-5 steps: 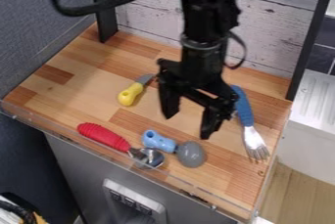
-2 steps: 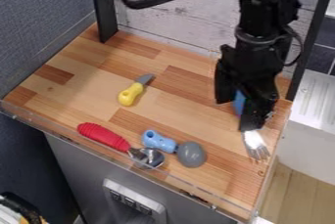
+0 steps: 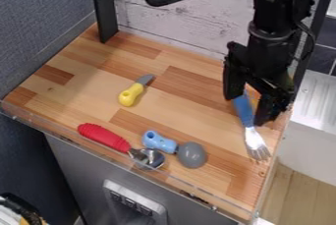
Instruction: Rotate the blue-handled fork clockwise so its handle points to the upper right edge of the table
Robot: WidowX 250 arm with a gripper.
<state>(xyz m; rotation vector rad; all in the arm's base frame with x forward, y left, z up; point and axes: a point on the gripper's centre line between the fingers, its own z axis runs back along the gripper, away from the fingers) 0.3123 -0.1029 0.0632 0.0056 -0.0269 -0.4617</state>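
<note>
On the wooden surface I see, from the left, the red-handled spoon (image 3: pixel 103 137) at the front edge, the yellow-handled knife (image 3: pixel 131 95) farther back, and the light-blue-handled spoon (image 3: pixel 191 155) with its grey bowl just beside the red one's metal bowl. At the right I have the gripper (image 3: pixel 245 111) with its fingers spread, over the blue handle of the fork (image 3: pixel 255 145), which lies near the right edge, tines toward the front.
</note>
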